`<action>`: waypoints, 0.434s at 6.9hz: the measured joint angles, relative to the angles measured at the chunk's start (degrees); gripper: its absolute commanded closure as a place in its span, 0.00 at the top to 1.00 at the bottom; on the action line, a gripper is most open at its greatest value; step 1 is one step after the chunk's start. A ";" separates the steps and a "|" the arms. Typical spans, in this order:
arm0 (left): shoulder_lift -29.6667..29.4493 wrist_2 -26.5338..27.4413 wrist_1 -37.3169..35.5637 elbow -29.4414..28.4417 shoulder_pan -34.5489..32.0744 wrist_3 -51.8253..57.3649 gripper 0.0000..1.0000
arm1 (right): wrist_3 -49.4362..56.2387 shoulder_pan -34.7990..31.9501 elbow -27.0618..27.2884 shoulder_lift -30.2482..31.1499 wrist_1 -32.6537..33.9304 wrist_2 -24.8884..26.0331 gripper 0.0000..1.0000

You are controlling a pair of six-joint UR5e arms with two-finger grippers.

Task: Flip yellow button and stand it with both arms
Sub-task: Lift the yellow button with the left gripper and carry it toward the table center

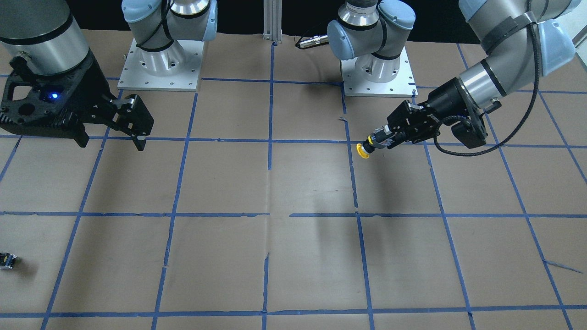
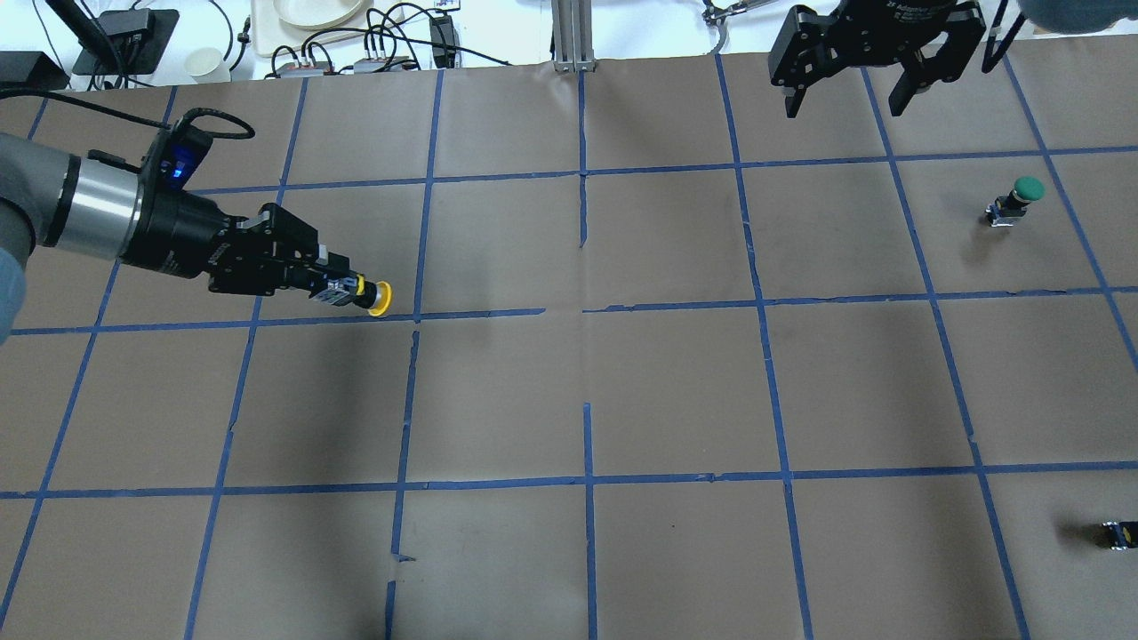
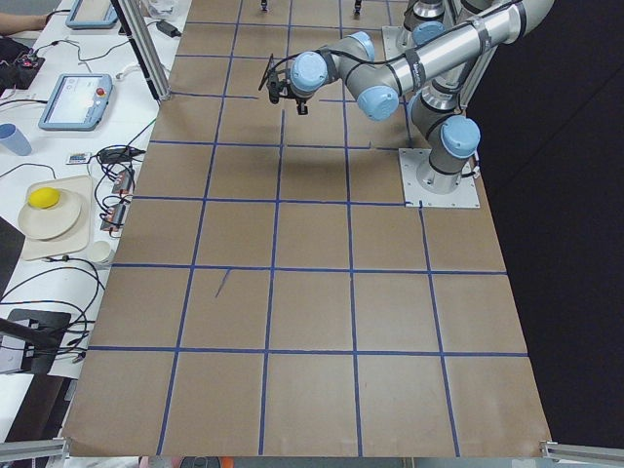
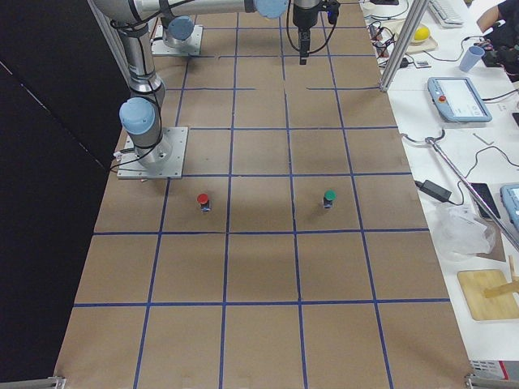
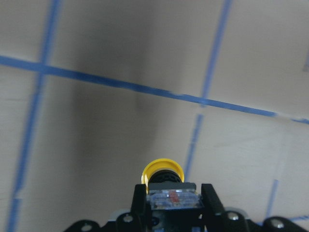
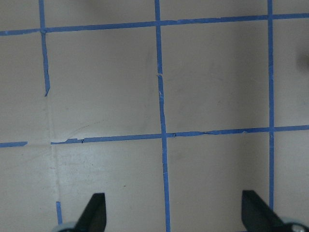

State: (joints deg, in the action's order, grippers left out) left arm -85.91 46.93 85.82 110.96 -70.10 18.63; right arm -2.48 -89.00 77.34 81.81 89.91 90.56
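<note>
The yellow button [image 2: 380,299] is held sideways in my left gripper [image 2: 342,289], well above the table. Its yellow cap points away from the fingers toward the table's middle. My left gripper is shut on the button's black-and-grey switch body. It also shows in the front-facing view [image 1: 363,150] and in the left wrist view [image 5: 162,170], with a finger on each side of the body [image 5: 171,199]. My right gripper [image 2: 845,108] is open and empty, raised over the far right of the table. Its fingers [image 6: 94,212] stand wide apart above bare paper.
A green-capped button [image 2: 1018,200] stands upright at the right. A red-capped button [image 4: 203,200] stands near the right arm's base plate. Its black-grey switch body shows at the near right edge of the top view. Brown paper with a blue tape grid [image 2: 587,311] covers the table.
</note>
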 measured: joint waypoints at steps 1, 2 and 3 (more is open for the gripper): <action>0.15 -6.58 -0.12 -0.30 -3.98 -4.09 0.03 | 1.14 1.94 -0.47 0.07 -0.06 -0.17 0.99; 0.22 -13.54 -1.36 -0.75 -7.03 -9.19 0.03 | 5.11 5.61 -1.08 0.08 -0.17 -1.56 0.99; 0.26 -19.88 -2.64 -1.20 -9.17 -13.21 0.02 | 11.49 11.10 -1.48 0.14 -0.47 -4.57 0.99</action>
State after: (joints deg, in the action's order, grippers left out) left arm -85.66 27.05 83.18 109.76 -79.26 5.41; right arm 9.02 -77.90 75.85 81.95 89.44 85.99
